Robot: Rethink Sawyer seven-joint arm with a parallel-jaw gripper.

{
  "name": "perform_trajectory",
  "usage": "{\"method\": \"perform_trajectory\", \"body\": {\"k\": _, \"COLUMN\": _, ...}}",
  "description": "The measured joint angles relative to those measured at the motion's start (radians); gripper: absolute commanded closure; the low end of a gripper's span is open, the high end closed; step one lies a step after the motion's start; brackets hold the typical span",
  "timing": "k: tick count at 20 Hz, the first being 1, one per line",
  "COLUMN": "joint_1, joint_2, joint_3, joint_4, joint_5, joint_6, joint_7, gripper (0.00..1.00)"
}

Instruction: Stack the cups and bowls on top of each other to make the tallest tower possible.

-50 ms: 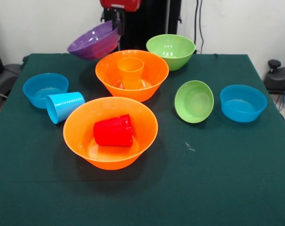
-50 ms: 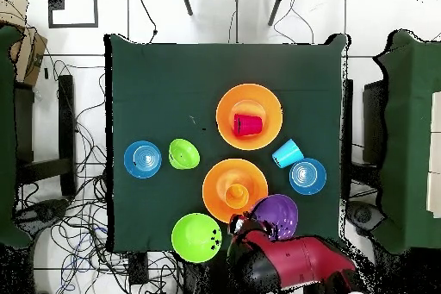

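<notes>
The glossy red, rounded plastic arm shell [image 2: 297, 260] is showing black jointed sections, ending in a slim black metal hand [image 1: 116, 26].

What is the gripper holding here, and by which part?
The gripper holds the purple bowl by its rim, tilted in the air beside the orange bowl containing the orange cup.

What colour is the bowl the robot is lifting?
Purple bowl, clearest in the front view.

Purple bowl [image 1: 94, 42], orange cup [image 1: 130, 71], red cup [image 1: 114, 130], green tablecloth [image 1: 217, 179]
</notes>
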Motion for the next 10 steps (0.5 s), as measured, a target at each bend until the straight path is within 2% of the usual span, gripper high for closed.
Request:
{"method": "perform_trajectory", "body": {"k": 2, "joint_1": -0.023, "joint_2": -0.031, "joint_3": 0.025, "joint_4": 0.022, "joint_5": 0.025, "joint_6": 0.015, "joint_7": 0.0, "gripper": 1.0}}
{"method": "perform_trajectory", "body": {"k": 3, "joint_1": -0.062, "joint_2": -0.076, "joint_3": 0.061, "joint_4": 0.053, "joint_5": 0.061, "joint_6": 0.04, "joint_7": 0.0, "gripper": 1.0}}
{"method": "perform_trajectory", "body": {"k": 6, "joint_1": -0.106, "joint_2": -0.128, "joint_3": 0.101, "joint_4": 0.088, "joint_5": 0.092, "joint_6": 0.071, "joint_7": 0.0, "gripper": 1.0}}
{"method": "perform_trajectory", "body": {"k": 10, "joint_1": -0.129, "joint_2": -0.159, "joint_3": 0.137, "joint_4": 0.109, "joint_5": 0.097, "joint_6": 0.1, "joint_7": 0.0, "gripper": 1.0}}
